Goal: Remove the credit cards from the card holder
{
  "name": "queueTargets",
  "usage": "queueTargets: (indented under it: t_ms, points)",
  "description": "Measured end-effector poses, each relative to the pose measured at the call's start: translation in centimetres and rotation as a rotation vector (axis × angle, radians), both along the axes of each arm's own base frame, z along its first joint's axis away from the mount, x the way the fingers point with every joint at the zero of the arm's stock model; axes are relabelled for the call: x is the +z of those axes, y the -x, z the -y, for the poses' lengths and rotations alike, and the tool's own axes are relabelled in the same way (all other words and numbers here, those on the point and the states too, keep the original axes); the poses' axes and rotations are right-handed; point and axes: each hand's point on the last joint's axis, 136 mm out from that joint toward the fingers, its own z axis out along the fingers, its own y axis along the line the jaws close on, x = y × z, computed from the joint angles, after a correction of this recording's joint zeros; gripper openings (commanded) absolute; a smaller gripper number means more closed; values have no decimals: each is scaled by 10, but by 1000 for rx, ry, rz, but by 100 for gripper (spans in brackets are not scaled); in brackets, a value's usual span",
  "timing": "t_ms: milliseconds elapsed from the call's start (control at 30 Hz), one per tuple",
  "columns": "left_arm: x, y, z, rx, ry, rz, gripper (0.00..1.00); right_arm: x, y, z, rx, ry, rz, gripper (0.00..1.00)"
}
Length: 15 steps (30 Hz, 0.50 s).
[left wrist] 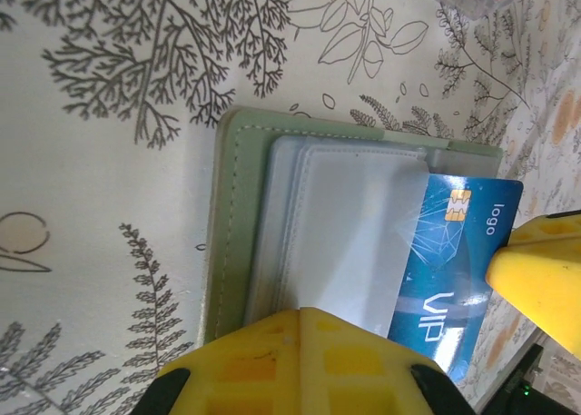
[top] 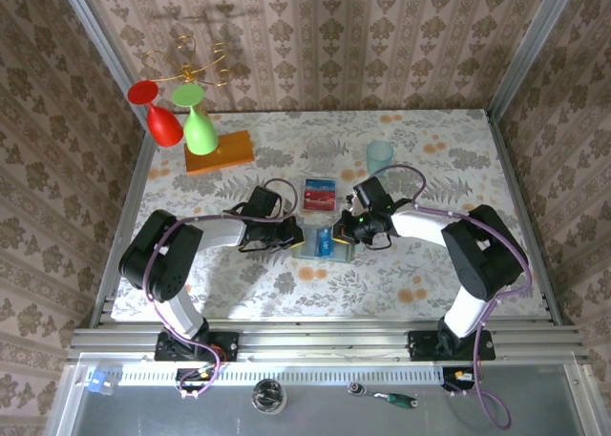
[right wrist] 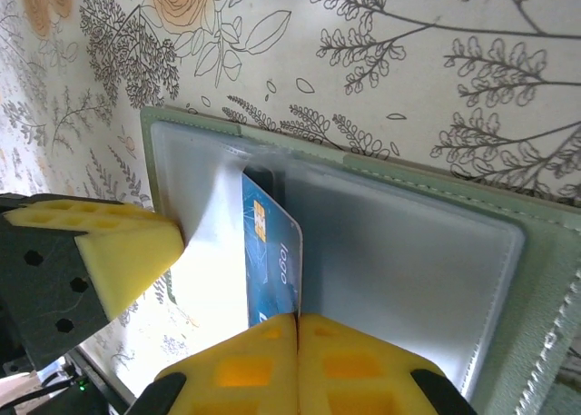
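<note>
- Progress: a small stack of red-and-blue plastic cards (top: 318,196) lies in a clear plastic box on the floral table (top: 267,285), just beyond the flat pale green two-panel card holder (top: 325,244).
- One blue plastic VIP card (left wrist: 458,251) sits half out of its clear pocket, not yet free. Whether others remain inside, I cannot tell.
- My right gripper (right wrist: 297,329) is clenched on that card's edge. My left gripper (left wrist: 300,329) is pressed shut, pinning the holder down.
- The right wrist view gives me the pinch, the left wrist view the card's exposed length, and the overhead view the removed stack.

card holder (left wrist: 234,251): pale grey-green, clear pockets
credit card (left wrist: 454,279): blue, white lettering, gold chip
tablecloth (left wrist: 109,206): cream, grey leaf print, orange flowers
</note>
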Motion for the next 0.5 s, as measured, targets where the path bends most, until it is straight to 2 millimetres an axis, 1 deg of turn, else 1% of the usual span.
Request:
queueTargets:
  t_ms: [267, 500]
  points:
    - [0, 1, 2, 3, 24, 2, 0, 12, -2, 5, 17, 62, 5, 8]
    - [0, 2, 4, 10, 42, 3, 0, 16, -1, 3, 31, 106, 6, 8]
